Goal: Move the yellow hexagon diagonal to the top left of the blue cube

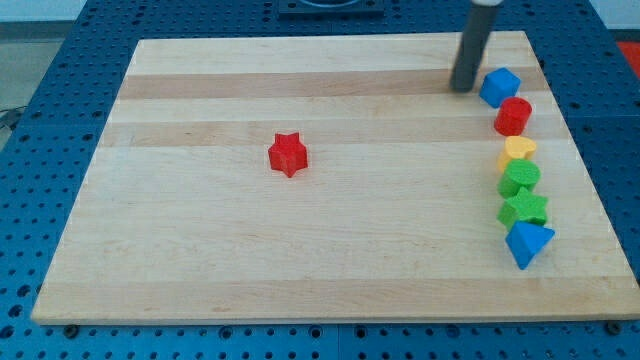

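Observation:
The blue cube [500,87] sits near the board's top right corner. Below it runs a column of blocks. The only yellow block [518,150] lies third in this column, between a red cylinder [513,116] and a green block [520,178]; it touches both, and it is heart-shaped. My tip [463,89] rests on the board just left of the blue cube, close to it, and up and left of the yellow block. The dark rod rises out of the view's top.
A green star [525,208] and a blue triangle [527,243] continue the column downward along the right edge. A red star [288,154] lies alone near the middle left of the wooden board [200,250]. Blue pegboard surrounds the board.

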You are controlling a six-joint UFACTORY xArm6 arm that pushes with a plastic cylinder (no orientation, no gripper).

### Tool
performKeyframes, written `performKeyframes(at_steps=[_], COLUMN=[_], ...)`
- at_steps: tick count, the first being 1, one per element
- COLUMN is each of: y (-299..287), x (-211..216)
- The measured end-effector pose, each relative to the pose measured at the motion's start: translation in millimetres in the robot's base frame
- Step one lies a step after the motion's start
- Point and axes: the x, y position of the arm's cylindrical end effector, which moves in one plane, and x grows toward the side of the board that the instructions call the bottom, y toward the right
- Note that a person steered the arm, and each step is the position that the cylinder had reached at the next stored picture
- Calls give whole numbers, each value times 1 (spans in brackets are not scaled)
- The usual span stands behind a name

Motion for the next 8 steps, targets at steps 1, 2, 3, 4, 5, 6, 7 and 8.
performKeyframes(at_steps=[1,2,3,4,5,6,7,8], y=[-17,-17,-17,-13,19,54,54,71], x=[22,13,-90,-118,-136,-136,-136,-125])
